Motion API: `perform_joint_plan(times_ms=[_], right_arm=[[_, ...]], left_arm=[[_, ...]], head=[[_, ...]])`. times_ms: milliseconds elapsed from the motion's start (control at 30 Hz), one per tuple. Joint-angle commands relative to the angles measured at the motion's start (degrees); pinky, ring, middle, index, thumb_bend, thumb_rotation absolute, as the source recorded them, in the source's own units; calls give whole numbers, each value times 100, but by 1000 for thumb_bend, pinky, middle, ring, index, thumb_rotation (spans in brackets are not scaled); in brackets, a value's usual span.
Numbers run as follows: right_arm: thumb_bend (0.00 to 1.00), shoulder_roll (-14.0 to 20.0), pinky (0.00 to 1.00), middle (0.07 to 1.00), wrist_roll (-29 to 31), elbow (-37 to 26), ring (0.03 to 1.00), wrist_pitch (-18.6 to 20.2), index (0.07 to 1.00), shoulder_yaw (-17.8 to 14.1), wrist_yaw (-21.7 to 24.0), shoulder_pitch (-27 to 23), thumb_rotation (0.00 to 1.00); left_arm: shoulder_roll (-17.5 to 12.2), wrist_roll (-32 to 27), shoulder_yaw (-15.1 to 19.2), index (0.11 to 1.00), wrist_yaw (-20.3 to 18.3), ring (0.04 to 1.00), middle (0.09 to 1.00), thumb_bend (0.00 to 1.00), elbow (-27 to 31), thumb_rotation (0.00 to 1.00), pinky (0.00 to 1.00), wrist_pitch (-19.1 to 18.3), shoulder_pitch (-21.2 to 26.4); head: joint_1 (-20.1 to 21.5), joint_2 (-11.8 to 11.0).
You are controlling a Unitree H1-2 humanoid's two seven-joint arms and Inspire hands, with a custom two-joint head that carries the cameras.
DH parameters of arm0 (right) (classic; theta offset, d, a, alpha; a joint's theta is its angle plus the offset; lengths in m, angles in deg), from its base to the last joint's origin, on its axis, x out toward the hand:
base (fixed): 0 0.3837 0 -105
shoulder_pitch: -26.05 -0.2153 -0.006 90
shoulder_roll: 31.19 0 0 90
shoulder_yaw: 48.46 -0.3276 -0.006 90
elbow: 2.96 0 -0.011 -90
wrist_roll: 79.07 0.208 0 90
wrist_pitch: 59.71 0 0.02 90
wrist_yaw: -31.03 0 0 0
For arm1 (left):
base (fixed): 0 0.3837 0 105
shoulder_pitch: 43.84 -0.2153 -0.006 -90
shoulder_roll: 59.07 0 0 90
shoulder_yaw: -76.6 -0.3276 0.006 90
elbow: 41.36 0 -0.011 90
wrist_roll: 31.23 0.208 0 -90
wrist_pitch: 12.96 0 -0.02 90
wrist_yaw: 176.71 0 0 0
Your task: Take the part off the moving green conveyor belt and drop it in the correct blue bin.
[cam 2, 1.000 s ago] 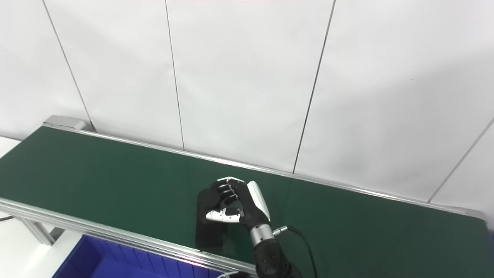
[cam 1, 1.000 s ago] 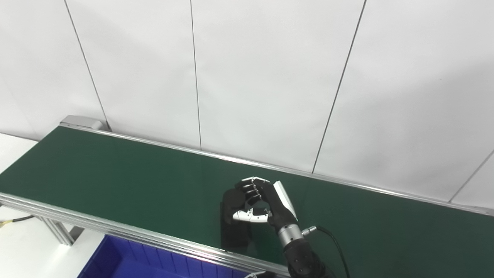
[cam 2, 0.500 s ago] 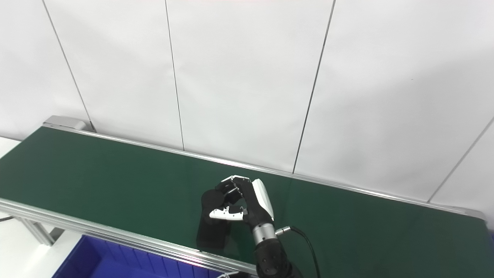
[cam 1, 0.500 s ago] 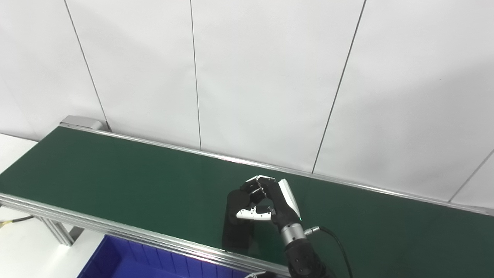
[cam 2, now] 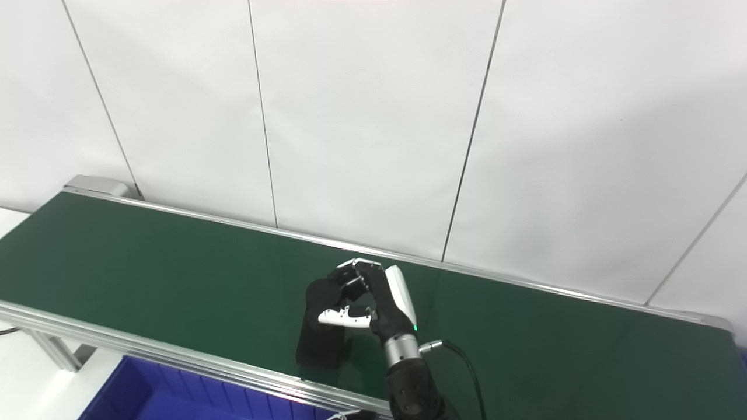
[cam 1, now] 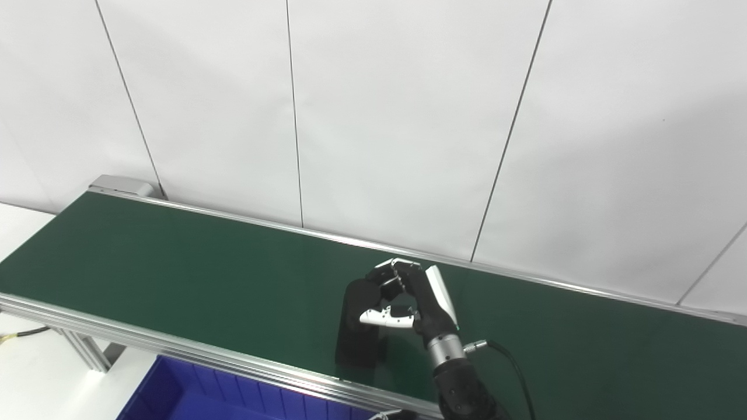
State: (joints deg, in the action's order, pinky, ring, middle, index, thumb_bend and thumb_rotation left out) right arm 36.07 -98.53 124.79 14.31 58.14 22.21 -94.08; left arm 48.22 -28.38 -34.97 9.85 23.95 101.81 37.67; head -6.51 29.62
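Here the right hand (cam 1: 408, 297) is above the green belt (cam 1: 175, 262), fingers (cam 1: 390, 274) and white thumb (cam 1: 382, 318) clamped on a black part (cam 1: 359, 294) — the part's upper end sits in the grip, and a dark shape below it reaches down to the belt. A blue bin (cam 1: 192, 394) lies below the belt's near rail, at the picture's bottom edge. The left hand is almost out of sight, a bit of it showing at the bottom edge.

green belt (cam 1: 175, 256), black part (cam 1: 359, 294), blue bin (cam 1: 192, 396)
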Motion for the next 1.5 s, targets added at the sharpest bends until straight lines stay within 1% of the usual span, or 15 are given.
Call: perform_joint_plan(times_ms=[0, 133, 267, 333, 500, 600, 700, 800, 933, 1033, 1133, 1200, 1267, 1300, 1467], right_arm=[[516, 5, 461, 519, 79, -385, 465, -306, 471, -75, -6, -82, 0], [517, 95, 456, 519, 115, -1113, 469, -36, 465, -235, 11, 130, 0], [517, 221, 453, 514, 144, -1960, 468, 393, 470, -429, 131, 339, 0], [518, 246, 448, 510, 179, -2262, 467, 552, 473, -528, 167, 417, 0], [519, 313, 442, 502, 276, -2923, 465, 877, 479, -754, 206, 597, 0], [519, 368, 440, 499, 371, -3179, 459, 936, 485, -848, 253, 677, 0], [518, 435, 460, 505, 375, -3504, 466, 1081, 472, -944, 292, 783, 0], [519, 480, 449, 505, 396, -3771, 464, 1162, 470, -1015, 317, 874, 0], [519, 549, 432, 502, 271, -4153, 456, 1318, 479, -1075, 301, 989, 0], [519, 555, 447, 501, 210, -4532, 462, 1500, 476, -1108, 310, 1195, 0], [519, 539, 446, 505, 208, -4949, 461, 1731, 474, -1130, 369, 1429, 0], [518, 533, 439, 506, 189, -5117, 460, 1832, 475, -1120, 399, 1512, 0], [518, 560, 435, 507, 156, -5349, 459, 1875, 477, -1102, 431, 1649, 0], [518, 575, 433, 505, 143, -5436, 458, 1887, 478, -1099, 444, 1708, 0], [518, 510, 441, 504, 88, -5885, 464, 2094, 473, -1109, 486, 2006, 0]], left_arm=[[51, -46, -17, 762, -179, 707, 744, 739, 187, 601, 650, 216, 40], [19, -115, 76, 760, -324, 700, 739, 737, 192, 614, 644, 216, 42], [-46, -58, 130, 769, -356, 703, 743, 736, 235, 632, 642, 216, 29], [-63, -81, 168, 771, -405, 711, 748, 732, 255, 630, 644, 216, 18], [-78, -167, 286, 772, -583, 721, 751, 730, 288, 637, 644, 216, -11], [-80, -153, 347, 775, -650, 729, 756, 722, 304, 651, 651, 216, -25], [-100, -164, 419, 776, -714, 733, 761, 726, 309, 663, 655, 216, -32], [-123, -157, 476, 781, -755, 736, 766, 715, 333, 675, 657, 216, -43], [-140, -195, 557, 785, -839, 734, 766, 713, 375, 702, 661, 216, -53], [-165, -260, 641, 792, -950, 735, 767, 683, 398, 715, 667, 216, -57], [-174, -313, 753, 795, -1078, 735, 768, 669, 409, 726, 673, 216, -66], [-183, -336, 821, 797, -1158, 738, 770, 655, 425, 728, 676, 216, -68], [-211, -370, 892, 802, -1239, 745, 775, 662, 447, 739, 682, 216, -73], [-215, -386, 925, 804, -1280, 749, 777, 667, 454, 744, 685, 216, -76], [-264, -418, 1122, 807, -1466, 760, 783, 687, 535, 750, 700, 216, -92]], head=[[44, -1], [146, -16], [281, -18], [357, -12], [478, 3], [507, 5], [653, 30], [712, 44], [858, 75], [1078, 158], [1166, 209], [1246, 256], [1379, 369], [1379, 369], [1631, 659]])
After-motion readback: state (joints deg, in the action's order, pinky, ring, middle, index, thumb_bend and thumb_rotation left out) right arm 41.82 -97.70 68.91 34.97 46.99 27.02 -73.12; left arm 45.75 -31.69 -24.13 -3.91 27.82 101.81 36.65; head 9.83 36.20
